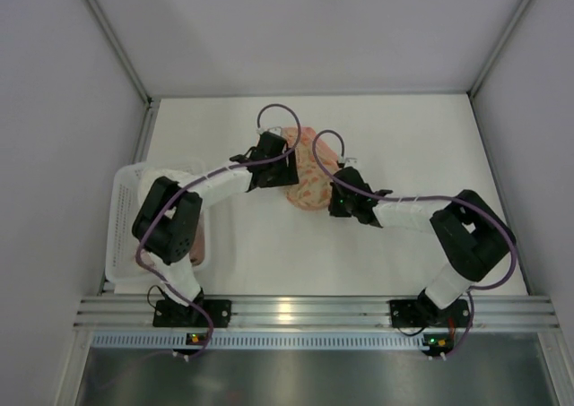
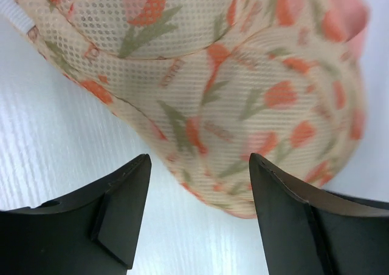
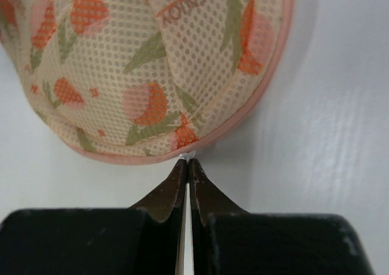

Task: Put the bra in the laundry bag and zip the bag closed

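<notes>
Laundry bag (image 1: 308, 185), one, lies closed on the table (image 1: 269, 245) centre, part hidden by both wrists, contents unseen. One white basket (image 1: 121, 218) far left, half under the arm, pinkish item inside unclear. Left gripper (image 2: 200, 166) gapes wide, empty, at the bag's edge. Right gripper (image 3: 187, 163) is pinched tight at the pink rim, white speck at its tips unidentifiable.

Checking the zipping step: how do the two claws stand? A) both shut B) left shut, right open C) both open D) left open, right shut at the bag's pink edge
D: the left claw has its fingers apart in front of the laundry bag, while the right claw is closed tip to tip at its pink edge.
</notes>
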Available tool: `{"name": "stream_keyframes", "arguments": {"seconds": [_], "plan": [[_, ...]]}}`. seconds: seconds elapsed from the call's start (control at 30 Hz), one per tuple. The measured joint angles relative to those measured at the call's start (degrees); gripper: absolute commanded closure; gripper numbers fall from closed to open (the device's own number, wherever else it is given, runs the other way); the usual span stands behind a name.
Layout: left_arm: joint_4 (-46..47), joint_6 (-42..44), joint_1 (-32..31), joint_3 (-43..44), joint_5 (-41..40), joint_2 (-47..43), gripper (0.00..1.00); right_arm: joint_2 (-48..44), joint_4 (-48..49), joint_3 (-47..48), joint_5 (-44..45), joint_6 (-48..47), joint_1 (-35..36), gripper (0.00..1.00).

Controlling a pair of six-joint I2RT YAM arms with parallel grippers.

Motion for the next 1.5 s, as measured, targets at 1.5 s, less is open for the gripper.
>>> {"name": "stream_keyframes", "arguments": {"seconds": [1.5], "plan": [[18.1, -40.6, -1.8, -17.6, -2.6, -6.1, 0.26, 7.1, 9.6, 2.7, -1.2, 17.2, 9.3, 1.00]]}}
